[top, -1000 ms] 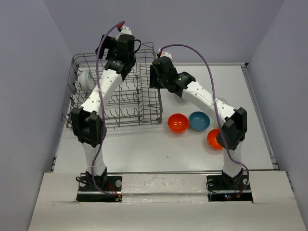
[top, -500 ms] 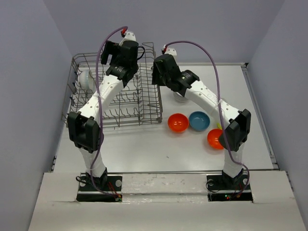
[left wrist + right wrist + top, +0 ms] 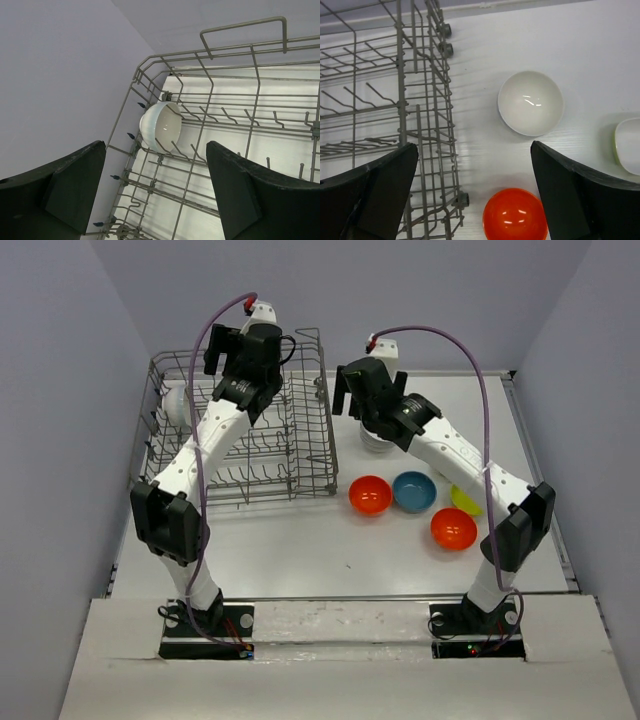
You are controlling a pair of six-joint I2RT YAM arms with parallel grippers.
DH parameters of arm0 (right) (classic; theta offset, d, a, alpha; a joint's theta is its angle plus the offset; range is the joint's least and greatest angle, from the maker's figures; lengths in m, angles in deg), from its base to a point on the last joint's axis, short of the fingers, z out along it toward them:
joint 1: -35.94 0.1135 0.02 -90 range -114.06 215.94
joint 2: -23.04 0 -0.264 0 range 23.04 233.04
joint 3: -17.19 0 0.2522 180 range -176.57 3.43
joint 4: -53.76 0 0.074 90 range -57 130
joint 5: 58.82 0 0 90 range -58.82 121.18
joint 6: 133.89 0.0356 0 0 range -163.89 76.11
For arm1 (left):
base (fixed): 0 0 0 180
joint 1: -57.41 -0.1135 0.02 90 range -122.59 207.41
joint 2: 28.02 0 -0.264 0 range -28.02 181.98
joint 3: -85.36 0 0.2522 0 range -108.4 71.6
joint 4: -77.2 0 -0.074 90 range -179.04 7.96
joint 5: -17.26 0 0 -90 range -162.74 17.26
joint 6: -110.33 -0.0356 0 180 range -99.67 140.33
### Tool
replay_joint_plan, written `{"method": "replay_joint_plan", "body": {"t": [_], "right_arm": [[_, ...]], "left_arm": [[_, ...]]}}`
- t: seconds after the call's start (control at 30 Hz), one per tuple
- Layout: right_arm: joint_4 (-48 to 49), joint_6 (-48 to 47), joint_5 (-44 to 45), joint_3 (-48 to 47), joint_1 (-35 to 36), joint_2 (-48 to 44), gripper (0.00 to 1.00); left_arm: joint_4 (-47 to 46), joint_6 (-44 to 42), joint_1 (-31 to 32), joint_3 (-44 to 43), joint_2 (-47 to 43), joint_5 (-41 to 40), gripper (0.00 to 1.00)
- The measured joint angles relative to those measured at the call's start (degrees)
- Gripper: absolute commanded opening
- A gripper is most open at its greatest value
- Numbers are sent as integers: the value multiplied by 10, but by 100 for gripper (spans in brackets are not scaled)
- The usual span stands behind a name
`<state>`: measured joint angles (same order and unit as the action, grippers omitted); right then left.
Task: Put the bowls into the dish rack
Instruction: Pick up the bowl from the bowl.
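One white bowl (image 3: pixel 160 127) sits in the dish rack (image 3: pixel 318 445); six loose bowls (image 3: pixel 413 491) wait on the desk (image 3: pixel 330 550); left fingers (image 3: pixel 75 185) and right fingers (image 3: pixel 385 180) both wide open, empty.

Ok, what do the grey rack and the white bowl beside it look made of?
Grey wire dish rack: thin rods with a dull, even grey finish, likely metal, perhaps coated. White round bowl: smooth, glossy, sharp light glints; glazed ceramic or hard plastic, cannot tell.
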<state>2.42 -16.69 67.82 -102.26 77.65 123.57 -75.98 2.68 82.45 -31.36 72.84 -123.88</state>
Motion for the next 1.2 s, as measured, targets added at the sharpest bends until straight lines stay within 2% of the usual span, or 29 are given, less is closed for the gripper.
{"method": "replay_joint_plan", "body": {"t": [0.1, 0.27, 0.43, 0.6, 0.87, 1.2], "right_arm": [[12, 0, 11, 28, -18, -18, 100], [23, 9, 1, 89, -101, -25, 98], [25, 16, -5, 124, -160, -11, 77], [47, 16, -17, 124, -161, 28, 71], [55, 18, -34, 123, -163, 97, 69], [67, 19, -42, 123, -186, 111, 65]], "left_arm": [[0, 5, 0, 3, -22, 0, 94], [-3, 12, 2, 13, -51, -1, 94], [-9, 15, 8, 34, -74, -1, 94], [-12, 15, 13, 40, -80, -1, 94], [-22, 14, 16, 51, -90, -3, 94], [-30, 10, 26, 51, -90, -4, 94]]}}
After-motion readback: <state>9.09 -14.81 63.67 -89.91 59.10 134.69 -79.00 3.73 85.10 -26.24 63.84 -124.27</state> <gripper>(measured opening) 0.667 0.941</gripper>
